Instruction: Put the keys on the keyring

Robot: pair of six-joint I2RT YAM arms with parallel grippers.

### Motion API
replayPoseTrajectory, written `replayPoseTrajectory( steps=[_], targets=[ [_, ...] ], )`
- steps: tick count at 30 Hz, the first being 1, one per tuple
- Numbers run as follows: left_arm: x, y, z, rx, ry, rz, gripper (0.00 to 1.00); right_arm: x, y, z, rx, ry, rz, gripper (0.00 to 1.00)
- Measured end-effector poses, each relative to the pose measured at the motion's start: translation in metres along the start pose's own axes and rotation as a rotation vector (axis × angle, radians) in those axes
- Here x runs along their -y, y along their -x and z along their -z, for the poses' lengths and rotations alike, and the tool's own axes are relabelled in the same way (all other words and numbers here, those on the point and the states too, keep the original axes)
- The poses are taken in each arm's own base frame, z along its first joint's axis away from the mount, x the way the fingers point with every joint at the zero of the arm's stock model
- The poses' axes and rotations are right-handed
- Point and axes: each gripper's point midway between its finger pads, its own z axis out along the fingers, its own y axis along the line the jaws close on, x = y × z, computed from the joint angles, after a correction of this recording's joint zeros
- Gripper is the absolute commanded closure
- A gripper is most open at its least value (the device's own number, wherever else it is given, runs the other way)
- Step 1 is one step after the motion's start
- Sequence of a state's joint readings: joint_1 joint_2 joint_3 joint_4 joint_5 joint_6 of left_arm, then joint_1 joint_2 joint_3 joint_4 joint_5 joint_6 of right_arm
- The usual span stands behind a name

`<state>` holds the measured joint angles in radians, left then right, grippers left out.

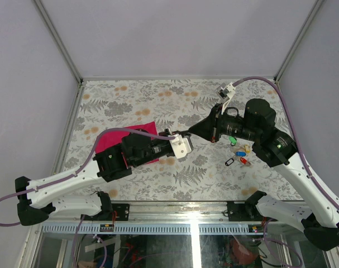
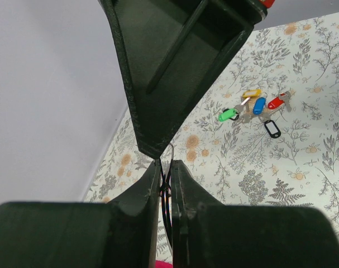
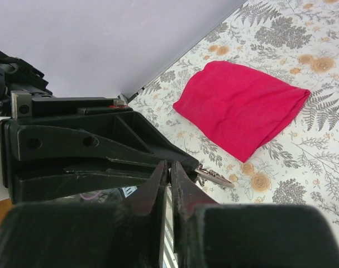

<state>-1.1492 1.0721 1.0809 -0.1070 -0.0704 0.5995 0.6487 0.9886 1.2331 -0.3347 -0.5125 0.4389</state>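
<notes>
The left gripper [image 2: 166, 165] has its jaws shut tight on the thin keyring [image 2: 168, 187]. The right gripper [image 3: 170, 166] has its jaws shut at the keyring. The keys [image 2: 258, 105] lie on the table [image 2: 303, 190].

**No legible writing in any view**

No text, brand, number or sign can be read in the three views. In the top view, a small coloured label [image 1: 106, 226] sits on the metal rail at the lower left of the frame. It is too small to make out. The plastic tags of the keys [image 2: 253, 107], in the upper right of the left wrist view, are also too small to tell whether anything is written on them.
</notes>
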Motion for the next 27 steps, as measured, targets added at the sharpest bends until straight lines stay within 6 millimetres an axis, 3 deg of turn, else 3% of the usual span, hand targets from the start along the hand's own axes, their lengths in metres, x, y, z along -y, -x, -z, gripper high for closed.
replayPoseTrajectory(
  steps=[6, 10, 12, 16, 19, 27],
  targets=[
    [-0.0001, -0.0001, 0.0, -0.001, 0.001, 0.001, 1.0, -0.0013, 0.0002, -0.0003, 0.0, 0.007, -0.004, 0.96],
    [-0.0009, -0.0006, 0.0001, -0.003, 0.006, 0.001, 1.0, -0.0013, 0.0002, -0.0003, 0.0, 0.007, -0.005, 0.75],
    [-0.0012, -0.0007, 0.0002, -0.004, 0.007, 0.001, 1.0, -0.0016, 0.0, -0.0004, -0.001, 0.009, -0.006, 0.72],
    [-0.0012, -0.0008, 0.0002, -0.004, 0.007, 0.001, 1.0, -0.0022, -0.0002, -0.0003, -0.002, 0.013, -0.004, 0.72],
    [-0.0013, -0.0008, 0.0002, -0.005, 0.008, 0.001, 1.0, -0.0022, -0.0006, -0.0004, -0.003, 0.014, -0.004, 0.78],
    [-0.0029, -0.0018, 0.0005, -0.01, 0.017, 0.002, 1.0, -0.0033, -0.0018, -0.001, -0.01, 0.023, -0.004, 0.82]
  ],
)
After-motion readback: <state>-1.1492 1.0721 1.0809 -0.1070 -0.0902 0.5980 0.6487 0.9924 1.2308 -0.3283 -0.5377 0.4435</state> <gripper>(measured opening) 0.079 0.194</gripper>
